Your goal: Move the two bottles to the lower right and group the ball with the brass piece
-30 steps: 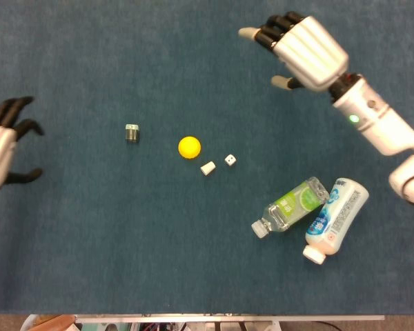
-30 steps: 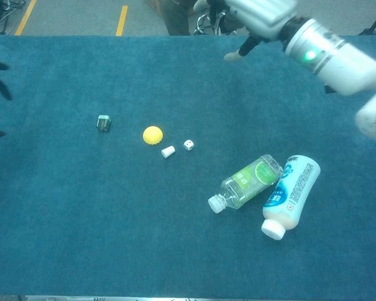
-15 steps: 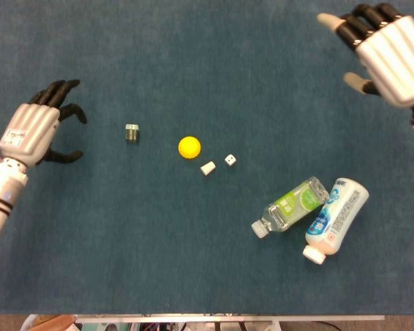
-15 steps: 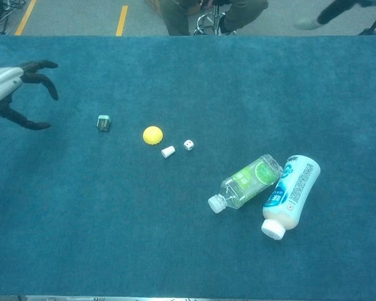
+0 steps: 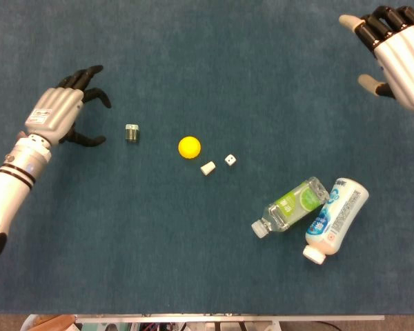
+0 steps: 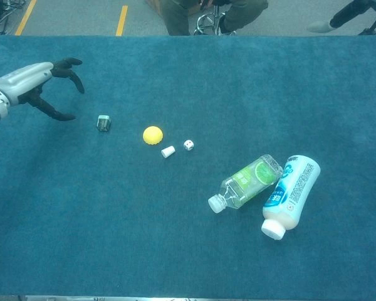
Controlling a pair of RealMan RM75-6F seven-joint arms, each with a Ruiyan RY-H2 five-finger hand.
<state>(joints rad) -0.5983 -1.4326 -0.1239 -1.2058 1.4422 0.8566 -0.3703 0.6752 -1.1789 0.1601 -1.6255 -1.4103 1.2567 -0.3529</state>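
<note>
A: Left hand (image 5: 58, 114) is sitting fingers spread, just left of the brass piece (image 5: 132, 132); bare blue mat (image 5: 124, 227) between them, nothing blocking.

B: Brass piece to yellow ball (image 5: 189, 147)?

A: Open strip of mat, nothing lying in it. On the ball's right the white cap (image 5: 208, 167) and the die (image 5: 230, 159) are crowding in close.

B: Lower right?

A: The clear green-label bottle (image 5: 292, 205) and the white blue-label bottle (image 5: 335, 218) are lying touching, taking up that zone. Right hand (image 5: 399, 52) is hanging spread at the top right corner, well apart from everything.
</note>
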